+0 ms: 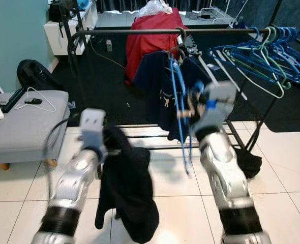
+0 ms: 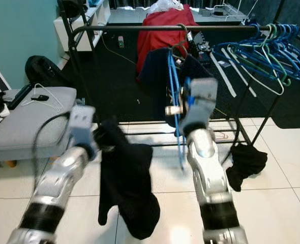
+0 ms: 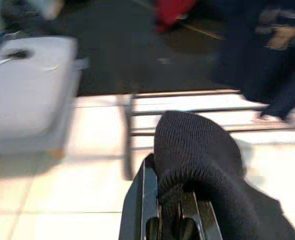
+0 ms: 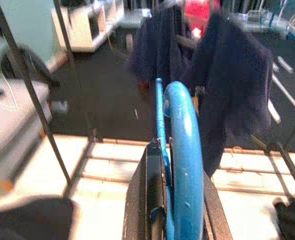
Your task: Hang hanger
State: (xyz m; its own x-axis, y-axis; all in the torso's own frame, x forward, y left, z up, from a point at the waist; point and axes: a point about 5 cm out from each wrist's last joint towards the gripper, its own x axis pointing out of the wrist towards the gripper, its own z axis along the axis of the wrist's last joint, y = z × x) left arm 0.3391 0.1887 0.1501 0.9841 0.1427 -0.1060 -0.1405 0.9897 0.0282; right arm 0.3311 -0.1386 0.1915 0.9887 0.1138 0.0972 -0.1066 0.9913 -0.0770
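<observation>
Right pincer [image 4: 160, 200] is clamped on the blue hanger [image 1: 179, 107], which hangs near vertical, one shoulder end up. Rail [image 1: 140, 31] lies above and ahead, so the hook must go up. Left pincer [image 3: 170, 215] grips black garment [image 1: 127, 188], lower down.

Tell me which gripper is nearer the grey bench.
Left. The left gripper, holding the black garment, is beside the grey bench; the right gripper, gripping the blue hanger, is farther away.

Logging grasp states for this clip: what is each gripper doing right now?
Left gripper: shut on black knit garment.
Right gripper: shut on blue hanger.
</observation>
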